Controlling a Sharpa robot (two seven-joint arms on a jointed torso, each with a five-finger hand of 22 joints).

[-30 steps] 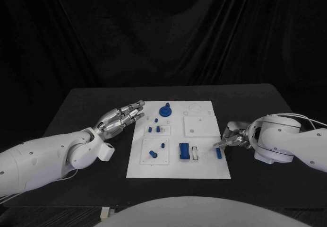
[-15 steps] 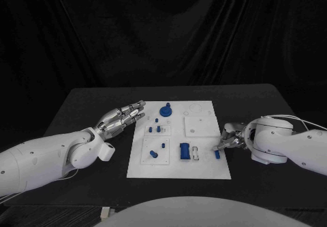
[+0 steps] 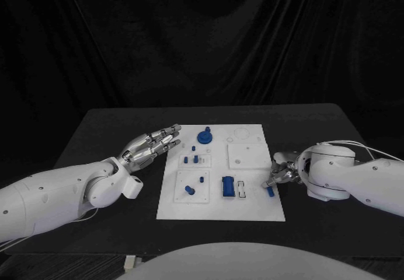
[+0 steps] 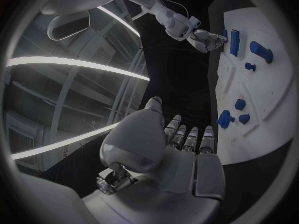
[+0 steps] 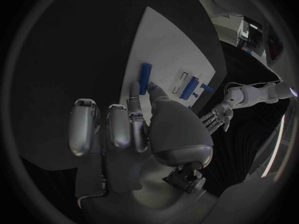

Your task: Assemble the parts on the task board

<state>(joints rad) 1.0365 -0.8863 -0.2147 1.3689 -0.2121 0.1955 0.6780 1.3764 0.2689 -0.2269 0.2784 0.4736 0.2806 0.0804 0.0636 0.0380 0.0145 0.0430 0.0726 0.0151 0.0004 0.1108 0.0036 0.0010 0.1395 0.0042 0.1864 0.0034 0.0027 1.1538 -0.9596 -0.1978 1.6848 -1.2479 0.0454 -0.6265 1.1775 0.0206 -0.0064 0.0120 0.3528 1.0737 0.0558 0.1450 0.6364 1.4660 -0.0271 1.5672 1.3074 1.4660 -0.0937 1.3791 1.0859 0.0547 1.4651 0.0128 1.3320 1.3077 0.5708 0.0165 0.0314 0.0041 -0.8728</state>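
The white task board (image 3: 253,207) lies mid-table, also seen from the left wrist as the board (image 4: 274,79). A small blue bar (image 3: 270,191) lies at the board's right edge. My right hand (image 3: 283,171) sits just right of it, and a finger and thumb pinch the bar's near end. From the right wrist, the bar (image 5: 145,77) lies flat on the board (image 5: 168,45) with a fingertip (image 5: 134,88) against it. My left hand (image 3: 153,145) hovers open beside the board's left edge, fingers straight and apart; the left hand (image 4: 187,152) holds nothing.
Other blue parts sit on the board: a round knob (image 3: 205,137), short pegs (image 3: 195,157), a block (image 3: 227,186) beside a white slot (image 3: 241,188), and a small piece (image 3: 188,189). Black table (image 3: 101,125) surrounds the board.
My right hand has edged a little left toward the board, closing on the blue bar's end. The bar has barely moved. The left arm has stayed still.
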